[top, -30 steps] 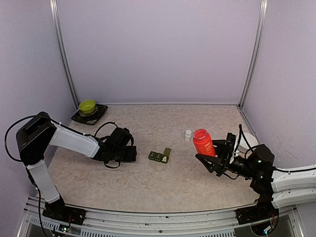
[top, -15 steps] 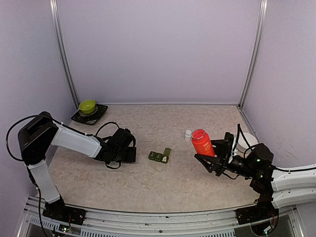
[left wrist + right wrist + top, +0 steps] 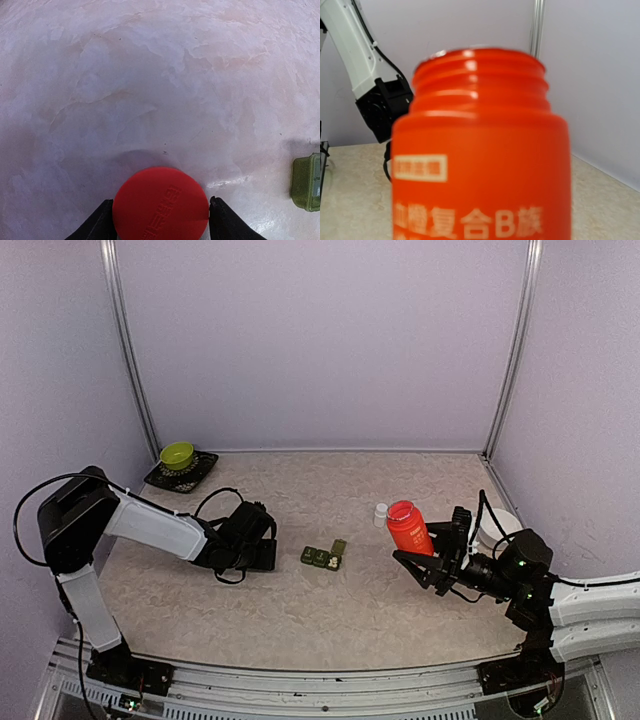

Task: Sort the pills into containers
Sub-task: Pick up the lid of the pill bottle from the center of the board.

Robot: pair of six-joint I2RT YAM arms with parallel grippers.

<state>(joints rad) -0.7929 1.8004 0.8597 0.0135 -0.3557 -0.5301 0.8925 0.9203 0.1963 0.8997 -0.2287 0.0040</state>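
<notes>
The right gripper (image 3: 430, 558) stays clamped around the uncapped red bottle (image 3: 408, 528), which has drifted a little leftward, closer to the tiny white bottle (image 3: 381, 513), than a second ago. The left gripper (image 3: 160, 220) has stayed in place, its fingers pressed against both sides of the red cap (image 3: 160, 202). The green containers (image 3: 323, 556) lie unmoved between the two arms, one lid raised.

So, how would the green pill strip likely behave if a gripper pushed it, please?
The green pill strip looks small and rigid, so probably light and apt to slide on the smooth table. Its open lid might swing shut.
</notes>
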